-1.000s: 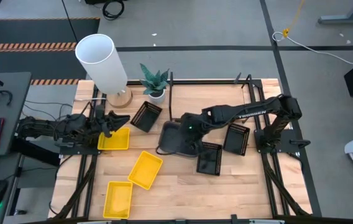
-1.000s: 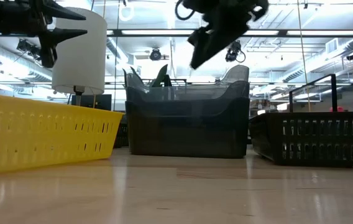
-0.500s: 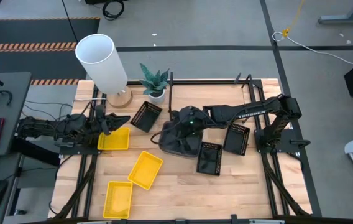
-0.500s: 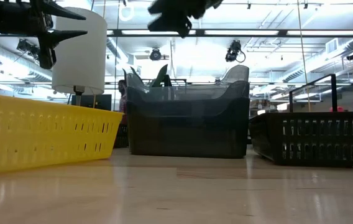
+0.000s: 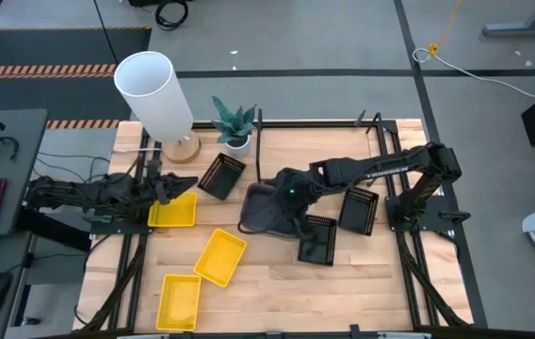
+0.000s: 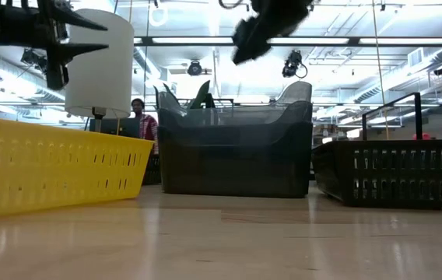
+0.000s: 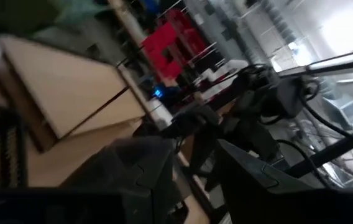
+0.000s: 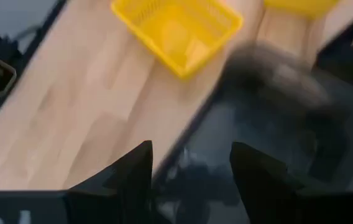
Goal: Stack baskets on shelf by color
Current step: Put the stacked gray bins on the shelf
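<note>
A wooden table (image 5: 267, 282) is sitting on grey floor; a person (image 6: 138, 117) is standing far off in the room. At left, the left gripper (image 5: 179, 183) is hovering open and empty over one of three yellow baskets (image 5: 171, 211). A lamp (image 5: 154, 91) and plant (image 5: 235, 122) are standing far-left. Centre, the right gripper (image 5: 286, 200) is hanging open, empty, above the stacked grey baskets (image 5: 266, 213). Two black baskets (image 5: 316, 239) are lying nearby, right of them. The shelf (image 5: 319, 124) is standing at the far edge.

Pale planked wood table (image 5: 362, 273), light sheen in low view. Yellow baskets (image 5: 220, 256) glossy slotted plastic. Grey basket (image 6: 234, 152) smoky translucent plastic. Black basket (image 6: 392, 173) perforated plastic. Lamp shade (image 5: 153, 90) smooth matt white.
</note>
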Motion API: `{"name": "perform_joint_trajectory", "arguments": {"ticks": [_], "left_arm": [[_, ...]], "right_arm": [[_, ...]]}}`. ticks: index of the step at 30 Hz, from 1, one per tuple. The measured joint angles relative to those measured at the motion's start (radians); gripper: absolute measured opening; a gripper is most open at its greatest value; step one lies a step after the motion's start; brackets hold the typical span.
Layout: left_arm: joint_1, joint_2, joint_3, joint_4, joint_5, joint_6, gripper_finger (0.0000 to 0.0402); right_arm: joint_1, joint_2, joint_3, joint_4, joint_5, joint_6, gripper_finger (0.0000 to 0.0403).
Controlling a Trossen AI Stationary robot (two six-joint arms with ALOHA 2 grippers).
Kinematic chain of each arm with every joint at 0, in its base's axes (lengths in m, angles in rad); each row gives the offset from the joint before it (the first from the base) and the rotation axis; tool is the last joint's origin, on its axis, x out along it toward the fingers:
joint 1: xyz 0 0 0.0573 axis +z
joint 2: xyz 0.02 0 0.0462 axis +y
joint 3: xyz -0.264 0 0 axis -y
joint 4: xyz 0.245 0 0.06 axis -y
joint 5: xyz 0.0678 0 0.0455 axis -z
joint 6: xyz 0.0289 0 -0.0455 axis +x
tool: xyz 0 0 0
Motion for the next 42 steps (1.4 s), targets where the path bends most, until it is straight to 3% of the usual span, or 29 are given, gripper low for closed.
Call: {"name": "perform_joint_trajectory", "arguments": {"ticks": [12,21,29,42], "left_arm": [[0.002,0.013,0.000,-0.030,-0.007,-0.232,0.0130],[0.002,0.013,0.000,-0.046,-0.059,-0.097,0.0130],[0.002,0.013,0.000,0.004,-0.189,-0.041,0.0130],[0.002,0.013,0.000,0.037,-0.198,-0.038,0.0130]], "right_arm": [[-0.020,0.003,0.000,0.002,0.108,0.032,0.0208],[-0.022,0.004,-0.074,-0.029,0.123,-0.267,0.0208],[-0.010,0.004,-0.128,-0.050,0.164,-0.536,0.0208],[-0.054,0.004,-0.131,-0.059,0.176,-0.507,0.0206]]}}
